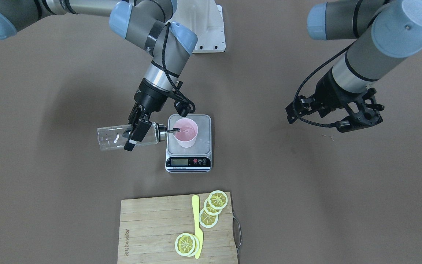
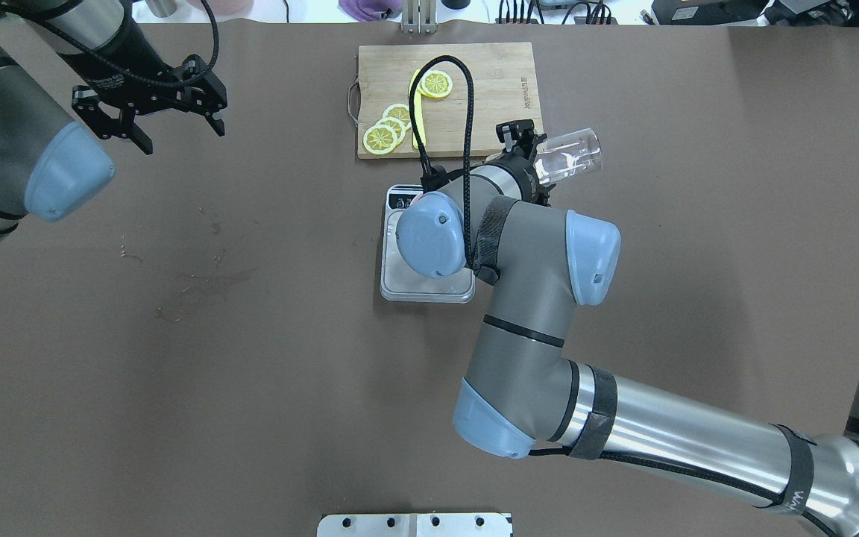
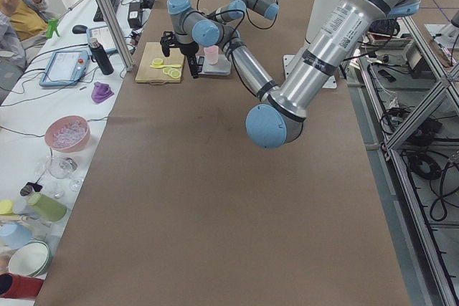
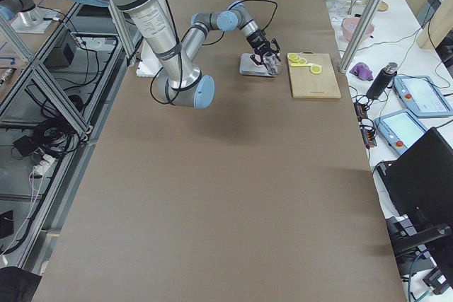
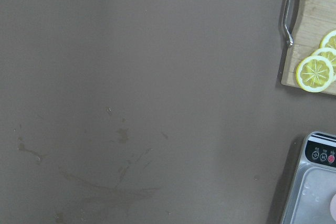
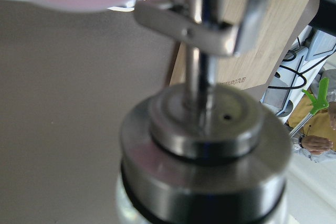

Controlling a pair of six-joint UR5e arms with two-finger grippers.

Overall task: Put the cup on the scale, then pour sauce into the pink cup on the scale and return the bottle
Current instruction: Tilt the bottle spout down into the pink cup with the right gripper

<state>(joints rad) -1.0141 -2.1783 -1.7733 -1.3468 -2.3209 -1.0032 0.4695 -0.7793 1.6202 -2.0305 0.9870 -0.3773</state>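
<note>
In the front-facing view, the bottle [image 1: 110,138] is seen left of centre, held lying almost flat above the table [image 1: 50,205]. It is pinched around its upper body by the right gripper [image 1: 136,132], whose fingers are pressed against the glass on both sides. The metal spout [image 1: 167,131] is pointed towards the right of the frame, and its tip is reached over the rim of the cup [image 1: 186,134]. The cup is stood upright on the steel platform of the scale [image 1: 204,126], at the centre of the frame, with the scale's black display strip turned towards the bottom edge. How much liquid is in the bottle or the cup cannot be told.

In the right wrist view, the spout is shown large and blurred, with the pink cup at the top left edge.

The left gripper [image 2: 182,133] is found at the upper left of the overhead view, raised above the table and well apart from the scale. Its fingers are spread, and nothing is held between them.

A cutting board [image 1: 148,227] is laid at the bottom centre of the front-facing view. Lemon slices [image 1: 218,200] and a yellow knife [image 1: 196,223] are placed on it.
</note>
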